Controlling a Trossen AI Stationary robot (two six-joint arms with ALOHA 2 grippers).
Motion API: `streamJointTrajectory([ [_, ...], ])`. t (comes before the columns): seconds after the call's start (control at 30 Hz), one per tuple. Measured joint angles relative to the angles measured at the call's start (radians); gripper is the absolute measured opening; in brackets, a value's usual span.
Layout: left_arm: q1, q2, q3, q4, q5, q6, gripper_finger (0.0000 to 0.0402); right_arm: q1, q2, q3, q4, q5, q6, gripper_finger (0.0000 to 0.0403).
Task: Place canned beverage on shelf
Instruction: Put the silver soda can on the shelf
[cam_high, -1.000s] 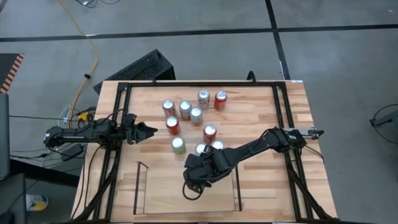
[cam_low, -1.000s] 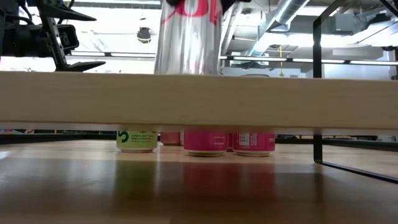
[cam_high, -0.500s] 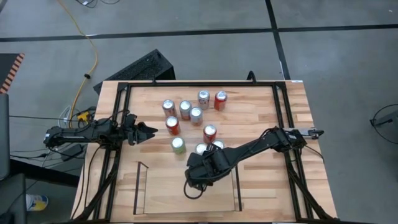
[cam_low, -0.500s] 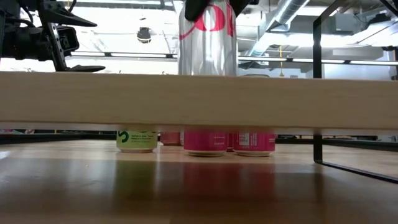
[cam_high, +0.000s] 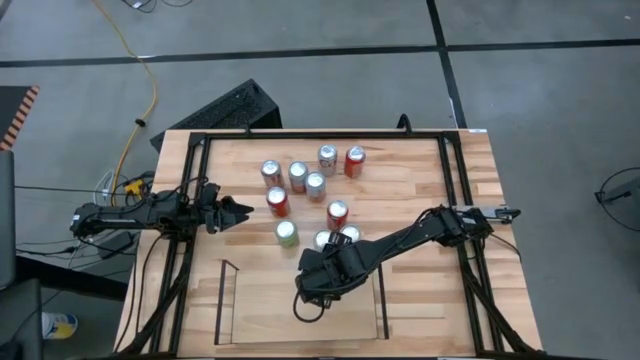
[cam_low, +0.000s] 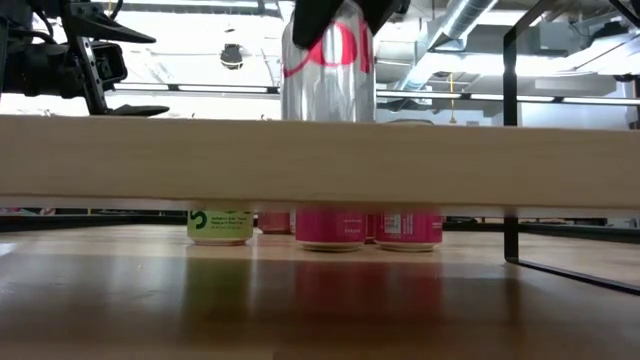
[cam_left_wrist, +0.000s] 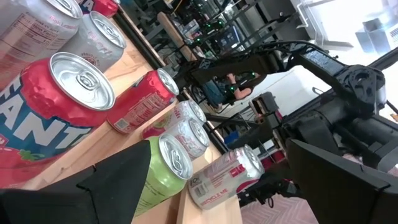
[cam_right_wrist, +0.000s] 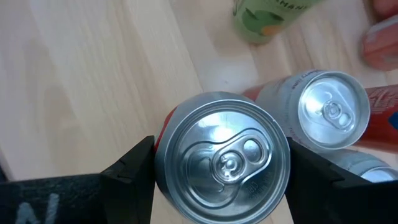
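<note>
A silver can with pink lettering (cam_low: 328, 85) hangs upright above the shelf's light wood plank (cam_low: 150, 160). My right gripper (cam_right_wrist: 221, 165) is shut on it from above, and in the right wrist view its lid (cam_right_wrist: 221, 158) fills the space between the fingers. From above, that gripper (cam_high: 320, 287) is over the far part of the shelf (cam_high: 265, 310), a low bay with thin black side rails near the table's front edge. My left gripper (cam_high: 243, 212) waits open at the table's left side, pointing at the loose cans. My right gripper pinches the can's side wall just below the top rim (cam_right_wrist: 163, 163) between its two fingers (cam_right_wrist: 130, 168), one on each side. The fingers come steeply from above. The can sits upright below them. The plank's front edge hides its lower end, so I cannot tell whether it rests.
Several loose cans (cam_high: 300, 177) stand at the table's far middle. A green one (cam_high: 287, 233) and two silver ones (cam_high: 350, 233) stand just beyond the shelf, close to my right arm. A black metal frame (cam_high: 300, 135) runs around the tabletop.
My right gripper has shifted a little toward the table's right edge with the can, then come down slightly toward the shelf's plank. The can has stayed upright in the hold.
</note>
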Motion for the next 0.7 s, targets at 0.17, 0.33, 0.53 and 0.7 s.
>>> streamJointTrajectory([
  [0.17,0.0,0.0,0.0,-0.001,0.0,0.001,0.0363,0.003,0.007,0.0,0.014,-0.007,-0.003,0.0255],
  [0.33,0.0,0.0,0.0,-0.001,0.0,0.004,0.0363,0.0,0.009,0.019,0.02,-0.063,-0.007,0.0284],
  [0.53,0.0,0.0,0.0,0.0,0.006,0.004,0.0363,-0.002,0.014,0.022,0.04,-0.132,0.018,0.0337],
  [0.7,0.0,0.0,0.0,0.0,0.018,0.018,0.0363,-0.007,0.016,0.02,0.042,-0.215,0.066,0.036],
])
